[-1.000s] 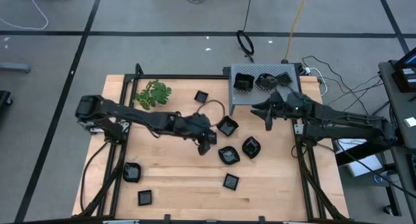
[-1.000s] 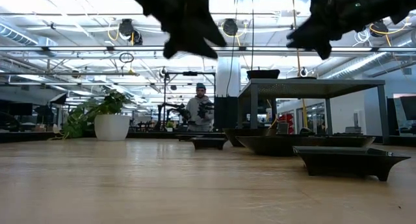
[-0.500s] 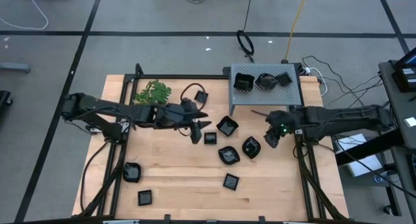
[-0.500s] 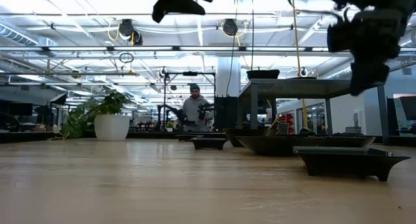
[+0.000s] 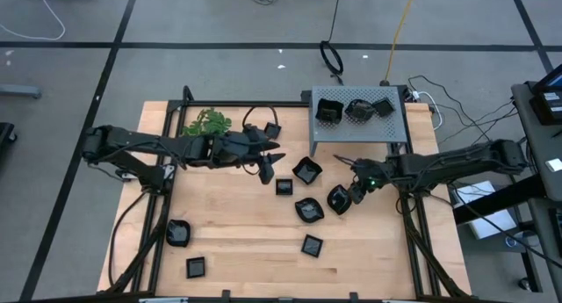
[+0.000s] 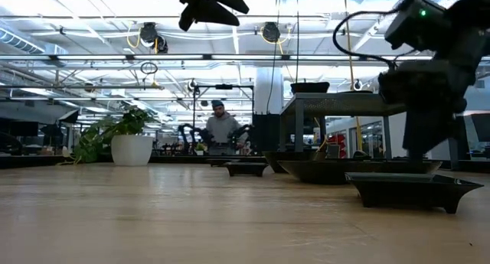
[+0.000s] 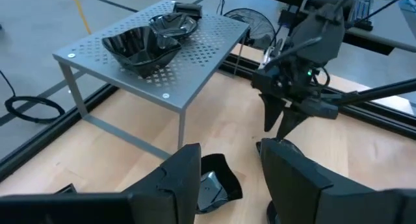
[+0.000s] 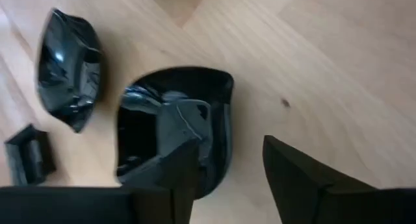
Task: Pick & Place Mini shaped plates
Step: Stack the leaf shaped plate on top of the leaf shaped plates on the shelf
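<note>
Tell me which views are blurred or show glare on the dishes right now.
Right wrist view: blurred wood grain; bright highlights on the glossy black dish under the right gripper, whose own fingers are soft. Low view: bright ceiling lights behind; the nearest dish reads as a dark silhouette. Left wrist view: glare on the dishes atop the grey perforated stand.

You had eight small black plates (image 5: 307, 170) lying on the wooden table (image 5: 237, 241), three more on the grey metal box (image 5: 395, 127), one green sprig (image 5: 207, 122) beside the box.
</note>
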You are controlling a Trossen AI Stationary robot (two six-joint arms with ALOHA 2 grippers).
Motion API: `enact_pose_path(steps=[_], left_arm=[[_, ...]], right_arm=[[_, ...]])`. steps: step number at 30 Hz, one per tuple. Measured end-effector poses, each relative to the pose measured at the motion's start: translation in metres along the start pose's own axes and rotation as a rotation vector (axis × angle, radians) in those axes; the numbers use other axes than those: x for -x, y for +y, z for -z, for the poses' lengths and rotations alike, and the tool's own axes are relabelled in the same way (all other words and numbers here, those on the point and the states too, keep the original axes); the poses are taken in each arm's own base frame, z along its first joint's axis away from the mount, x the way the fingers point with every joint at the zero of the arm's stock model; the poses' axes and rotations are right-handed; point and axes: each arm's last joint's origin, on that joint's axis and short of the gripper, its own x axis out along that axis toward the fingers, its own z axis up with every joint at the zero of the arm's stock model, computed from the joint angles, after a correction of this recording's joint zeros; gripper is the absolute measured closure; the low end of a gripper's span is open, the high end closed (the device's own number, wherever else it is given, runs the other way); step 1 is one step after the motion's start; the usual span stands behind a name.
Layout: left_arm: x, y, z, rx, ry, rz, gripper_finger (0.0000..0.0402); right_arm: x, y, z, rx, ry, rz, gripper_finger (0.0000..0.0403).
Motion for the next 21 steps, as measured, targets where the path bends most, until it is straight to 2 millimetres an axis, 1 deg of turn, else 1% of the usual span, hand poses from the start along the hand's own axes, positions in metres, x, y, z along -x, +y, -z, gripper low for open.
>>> enact_pose_path(steps=[5,10,15,21], left_arm=[[0.0,0.0,0.0,0.0,0.002,0.004,0.0238],[0.0,0.0,0.0,0.0,0.004,0.004,0.0238],[0.0,0.0,0.0,0.0,0.004,0.004,0.0238],[0.0,0.0,0.0,0.0,0.004,0.004,0.0238]], right_arm=[[-0.016,-0.011,0.008,-0.003,-0.039,-0.05,0.0218],[-0.024,-0.02,0.014,-0.008,-0.087,-0.107,0.0222],[-0.026,-0.024,0.018,0.01,-0.092,-0.108,0.0259],[-0.026,-0.025,0.018,0.064,-0.087,-0.107,0.0339]])
